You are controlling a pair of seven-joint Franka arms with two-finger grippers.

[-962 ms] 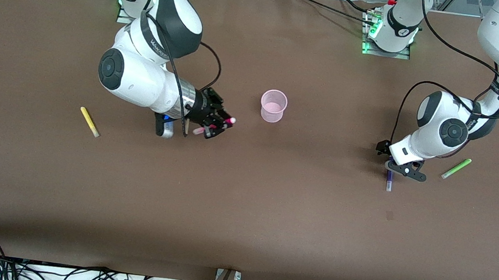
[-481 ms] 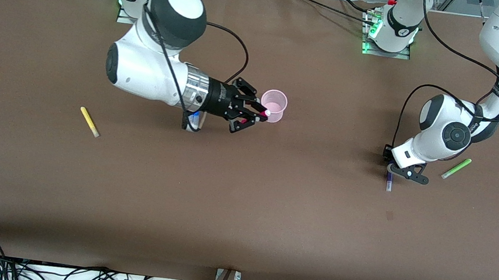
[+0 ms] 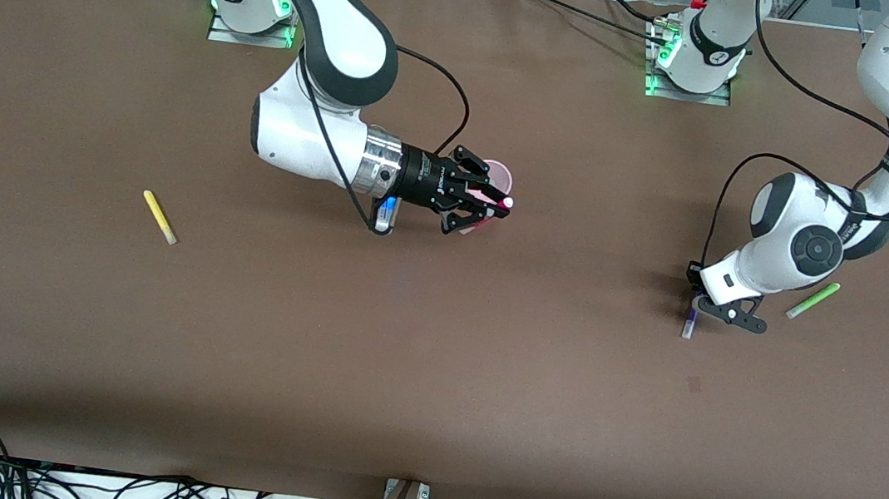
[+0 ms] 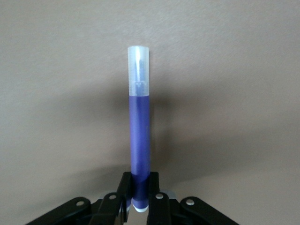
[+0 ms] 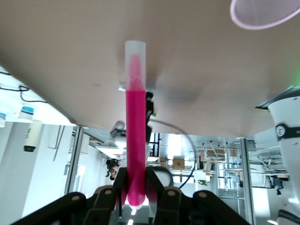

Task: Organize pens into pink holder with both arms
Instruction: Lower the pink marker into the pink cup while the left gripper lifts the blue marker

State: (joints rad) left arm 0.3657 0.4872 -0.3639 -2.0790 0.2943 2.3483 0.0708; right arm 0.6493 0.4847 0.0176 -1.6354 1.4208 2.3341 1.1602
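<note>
Right end effector (image 3: pixel 491 205) is clamped on the magenta pen (image 3: pixel 494 200), centre of the front frame, over the pink holder (image 3: pixel 501 174); pen's long axis runs steeply, clear tip pointing down toward the table. Left end effector (image 3: pixel 697 308), middle right of frame, is closed on the purple pen (image 4: pixel 139 136), low at the surface (image 3: pixel 431 365). Yellow pen (image 3: pixel 159 217) and green pen (image 3: pixel 813 300) lie loose.

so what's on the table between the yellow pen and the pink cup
Front view: only bare brown table between the yellow pen and the pink cup; the right arm hangs above that stretch.
</note>
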